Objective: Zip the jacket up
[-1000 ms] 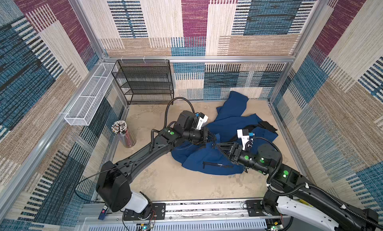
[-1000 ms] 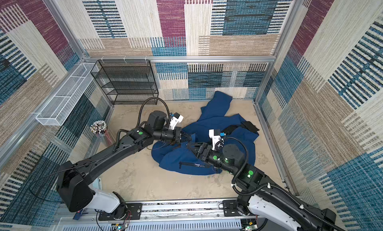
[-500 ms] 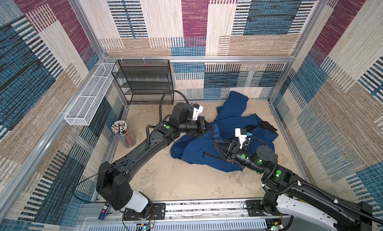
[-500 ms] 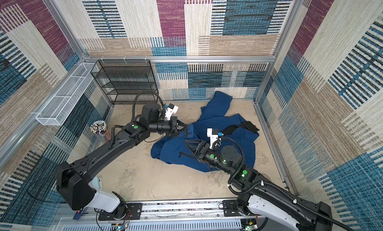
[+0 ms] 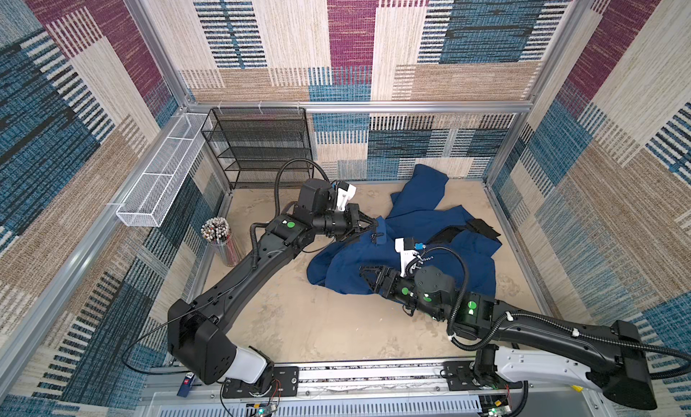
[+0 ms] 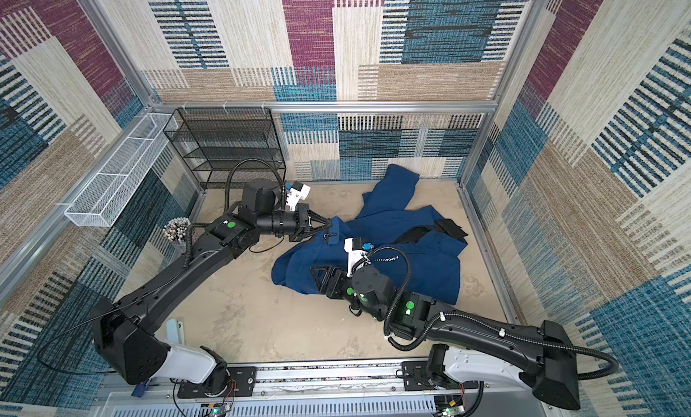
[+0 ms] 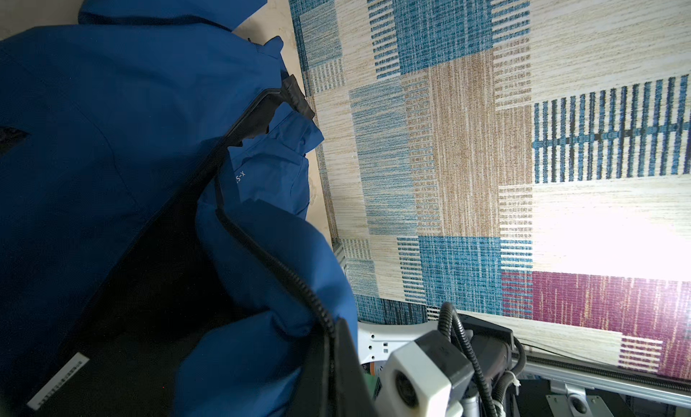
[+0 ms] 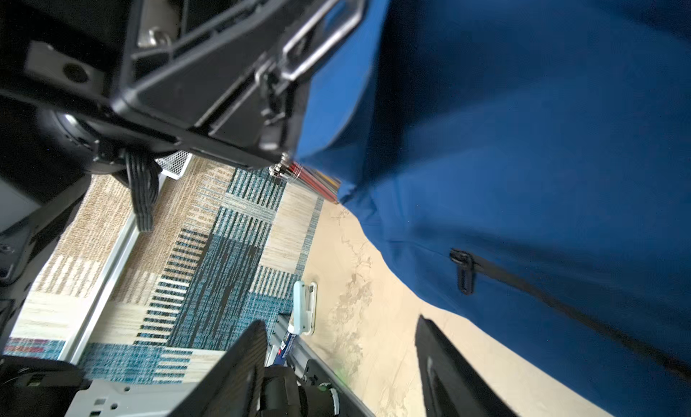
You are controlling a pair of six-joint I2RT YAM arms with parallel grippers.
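jacket (image 5: pixel 441 224) edge is being pinched by left hand (image 5: pixel 372 224), frame centre | right hand (image 5: pixel 368 278) is being held apart, just below centre

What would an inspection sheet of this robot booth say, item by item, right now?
Surface: beige mottled floor, faintly stained.
Job's things: navy blue fabric jacket, crumpled, front unzipped, black lining showing.
Clutter: clear plastic cup of pencil-like sticks; black wire-mesh shelf rack; white wire-mesh basket on the wall rail.
Grippers: left gripper shut on the jacket's edge; right gripper open, holding nothing.
Cables: black ribbed cable looping over each wrist.
Surroundings: patchwork woven walls, aluminium frame.
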